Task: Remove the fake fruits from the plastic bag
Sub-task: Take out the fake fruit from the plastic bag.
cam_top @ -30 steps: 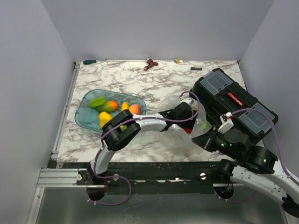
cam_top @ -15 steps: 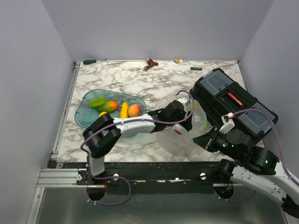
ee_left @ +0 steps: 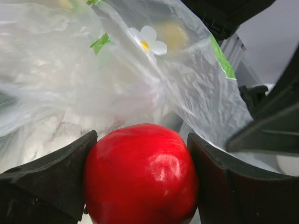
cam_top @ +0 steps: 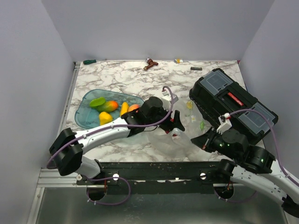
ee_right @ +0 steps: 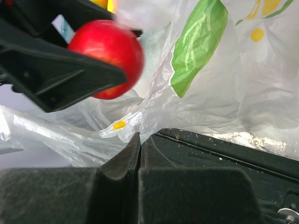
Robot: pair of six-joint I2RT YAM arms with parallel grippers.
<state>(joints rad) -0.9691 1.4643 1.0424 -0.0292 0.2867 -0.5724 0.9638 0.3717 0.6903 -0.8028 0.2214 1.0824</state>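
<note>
The left gripper (ee_left: 141, 140) has its two dark fingers (ee_left: 56, 179) spread wide and set against either side of a glossy red fruit (ee_left: 140, 182), which fills the gap between them and is pinched there (the pads touch its skin on both flanks). Crinkled film of the plastic bag (ee_left: 70, 70) rises just behind and above the fruit, printed with a white daisy and green leaf marks; whether any film lies around the fruit itself cannot be told. In the right wrist view the same red fruit (ee_right: 107, 51) sits in the dark left fingers, up against the bag (ee_right: 219, 84). The right gripper (ee_right: 139, 149) has its jaws pressed together, and a fold of the bag's film is caught between their tips. From above, the left gripper (cam_top: 177, 123) reaches across to the bag (cam_top: 166, 142), which lies crumpled on the marble table (cam_top: 117, 79) near its front edge, between the teal tray (cam_top: 80, 122) and a black case (cam_top: 233, 105). The right gripper (cam_top: 205, 140) is at the bag's right side. Other fake fruits (cam_top: 110, 106), green, yellow, orange and red, lie together inside the tray, well apart from the bag.
</note>
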